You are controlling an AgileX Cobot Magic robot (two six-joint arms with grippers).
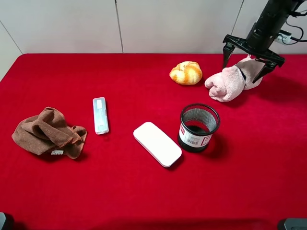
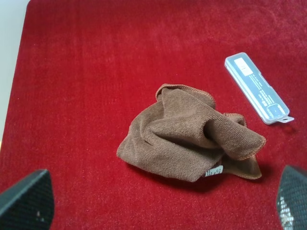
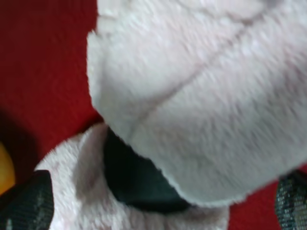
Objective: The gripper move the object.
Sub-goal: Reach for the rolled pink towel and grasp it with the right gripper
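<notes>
A pink plush toy (image 1: 228, 82) lies on the red table (image 1: 144, 191) at the back right. My right gripper (image 1: 246, 62) is open just above it, its fingers (image 1: 226, 51) spread on either side of the toy's far end. The right wrist view is filled by the plush toy (image 3: 201, 96), with a dark patch on it, and the fingertips (image 3: 24, 201) stand apart at its sides. My left gripper (image 2: 158, 208) is open and empty, held above a crumpled brown cloth (image 2: 192, 139); the arm itself is out of the exterior high view.
A bread roll (image 1: 186, 73) lies left of the plush toy. A black mesh cup (image 1: 198, 127) stands in front of it. A white flat case (image 1: 157, 143), a clear slim box (image 1: 100, 115) and the brown cloth (image 1: 48, 133) lie to the left.
</notes>
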